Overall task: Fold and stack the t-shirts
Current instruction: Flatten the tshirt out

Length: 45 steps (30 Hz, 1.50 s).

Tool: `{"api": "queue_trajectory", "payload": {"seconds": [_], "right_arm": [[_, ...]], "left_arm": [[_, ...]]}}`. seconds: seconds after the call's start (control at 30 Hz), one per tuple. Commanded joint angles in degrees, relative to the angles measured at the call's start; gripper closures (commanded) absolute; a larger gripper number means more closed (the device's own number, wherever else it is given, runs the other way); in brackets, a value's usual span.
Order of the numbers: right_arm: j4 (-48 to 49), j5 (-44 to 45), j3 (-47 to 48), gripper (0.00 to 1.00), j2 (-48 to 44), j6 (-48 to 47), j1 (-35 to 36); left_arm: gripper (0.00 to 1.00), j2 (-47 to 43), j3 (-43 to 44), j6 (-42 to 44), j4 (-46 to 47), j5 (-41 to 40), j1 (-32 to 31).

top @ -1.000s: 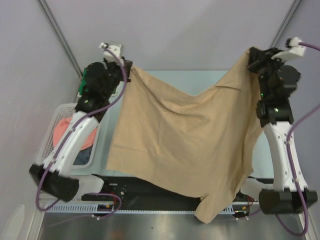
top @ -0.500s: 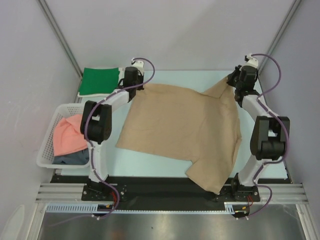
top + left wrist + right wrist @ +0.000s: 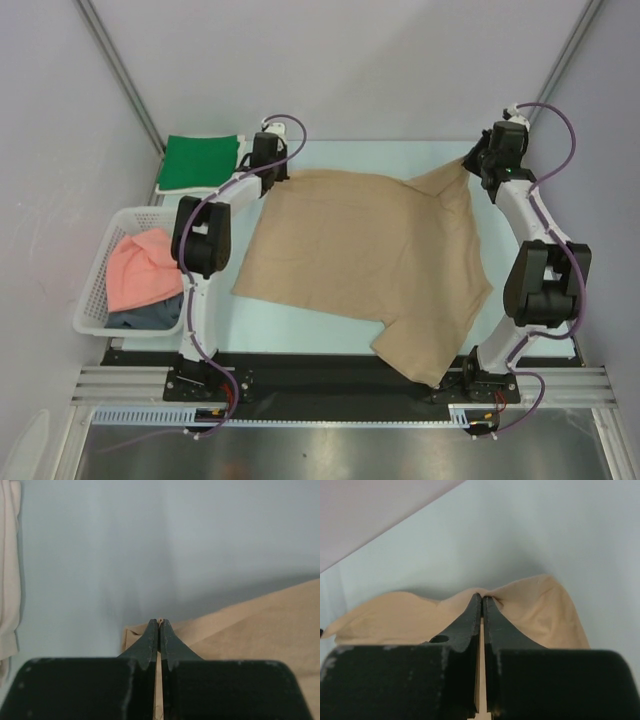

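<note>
The tan t-shirt (image 3: 365, 262) lies spread over the table, its near part hanging over the front edge. My left gripper (image 3: 270, 172) is shut on its far left corner (image 3: 142, 632), low on the table. My right gripper (image 3: 478, 160) is shut on its far right corner (image 3: 530, 605), which bunches at the fingertips. The green t-shirt (image 3: 198, 160) lies folded at the far left. The salmon pink t-shirt (image 3: 140, 268) and the dark grey-blue t-shirt (image 3: 145, 318) sit in the basket.
A white lattice basket (image 3: 95, 290) stands at the left edge of the table. Grey walls close in the back and both sides. A black rail (image 3: 300, 375) runs along the front under the hanging cloth.
Both arms have swung down and stretched far back, laying the tan t-shirt from hanging in the air onto the table. In the last half second the right gripper has pulled its corner slightly right.
</note>
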Motion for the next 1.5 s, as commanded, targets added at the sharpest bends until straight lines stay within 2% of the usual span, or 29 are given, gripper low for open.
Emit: {"api": "queue_trajectory", "payload": {"seconds": [0.0, 0.1, 0.17, 0.37, 0.6, 0.8, 1.03, 1.23, 1.47], "right_arm": [[-10.38, 3.53, 0.49, 1.0, -6.51, 2.09, -0.36], [-17.75, 2.57, 1.89, 1.0, -8.27, 2.44, -1.41], [-23.8, 2.91, 2.94, 1.0, -9.76, 2.87, -1.59], [-32.7, 0.99, -4.15, 1.0, -17.4, 8.41, -1.77], [-42.2, -0.87, -10.31, 1.0, -22.76, 10.79, -1.59], [-43.09, -3.41, -17.61, 1.0, -28.04, 11.4, -2.64], [-42.21, -3.68, -20.43, 1.0, -30.77, 8.33, -3.88], [-41.94, -4.38, -19.64, 1.0, -29.1, 7.27, -3.88], [-41.68, -4.64, -21.57, 1.0, -27.87, 7.1, -3.7]], "left_arm": [[1.0, -2.62, 6.36, -4.36, -6.13, 1.34, 0.88], [1.0, -4.45, 7.97, -9.7, -12.45, 2.56, 1.58], [1.0, -5.86, 6.48, -11.91, -13.17, 5.2, 2.02], [1.0, -10.7, 0.5, -16.32, -18.53, 8.19, 2.81], [1.0, -14.22, -2.31, -15.01, -29.42, 7.06, 2.9], [1.0, -19.39, -9.42, -14.65, -31.99, 4.17, 2.9], [1.0, -16.25, -6.19, -10.53, -35.41, -1.2, 2.9], [1.0, -14.05, -6.63, -8.59, -33.48, -4.54, 2.9], [1.0, -12.81, -7.5, -10.34, -31.9, -4.37, 2.99]]}}
